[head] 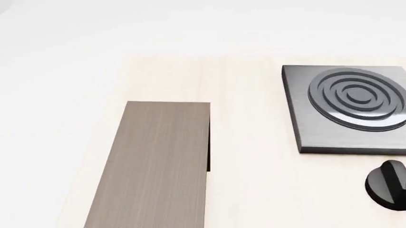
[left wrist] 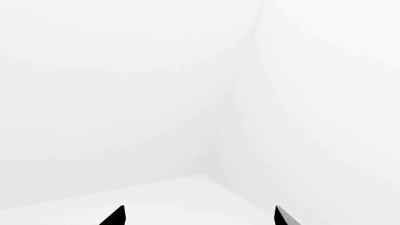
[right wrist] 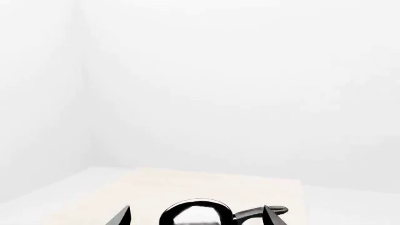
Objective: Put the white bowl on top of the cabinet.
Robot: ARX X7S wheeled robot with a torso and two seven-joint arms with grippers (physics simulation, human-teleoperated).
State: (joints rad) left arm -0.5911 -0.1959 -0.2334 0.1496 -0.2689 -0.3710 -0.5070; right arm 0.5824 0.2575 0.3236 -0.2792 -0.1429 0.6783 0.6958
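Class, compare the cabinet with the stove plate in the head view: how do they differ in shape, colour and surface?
The cabinet is a long rectangle running toward the camera; the stove plate is nearly square. The cabinet's top is grey-brown wood grain; the stove plate is dark grey and glossy. The cabinet's top is flat and plain; the stove plate carries raised concentric rings. Both rest on the pale table, apart from each other, with nothing on top.

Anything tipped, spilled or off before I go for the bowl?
Nothing looks tipped or spilled. The cabinet and stove plate lie flat on the table. The white bowl is not in the head view, and the pan shows only in the right wrist view.
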